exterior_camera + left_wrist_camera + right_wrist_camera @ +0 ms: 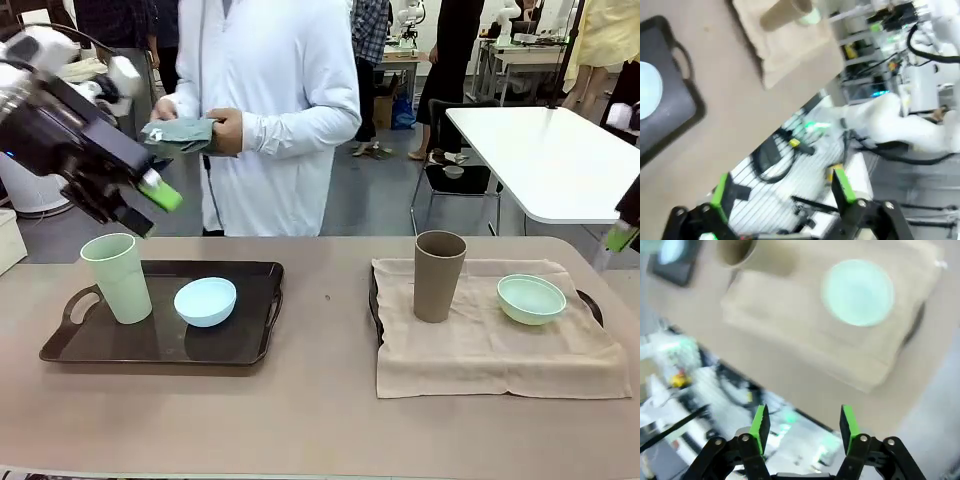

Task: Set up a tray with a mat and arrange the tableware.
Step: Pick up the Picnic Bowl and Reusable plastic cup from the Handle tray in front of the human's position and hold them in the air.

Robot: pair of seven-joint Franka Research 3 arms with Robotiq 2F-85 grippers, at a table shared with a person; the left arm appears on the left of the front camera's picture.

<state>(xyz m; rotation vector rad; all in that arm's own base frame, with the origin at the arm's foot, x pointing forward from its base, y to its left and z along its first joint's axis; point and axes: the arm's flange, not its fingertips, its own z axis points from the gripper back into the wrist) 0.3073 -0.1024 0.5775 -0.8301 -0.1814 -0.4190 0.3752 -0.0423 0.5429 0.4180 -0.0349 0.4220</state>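
Bright, even light; both wrist views smeared by blur.

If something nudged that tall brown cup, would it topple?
Probably tips easily: the brown cup is tall and narrows toward its base. The cloth mat under it looks wrinkly, so it likely catches rather than slides. Seems light, matte plastic.

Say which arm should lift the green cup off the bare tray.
Probably left. The left gripper, open, hangs above the green cup on the bare tray; the right gripper sits far right, beyond the covered tray.
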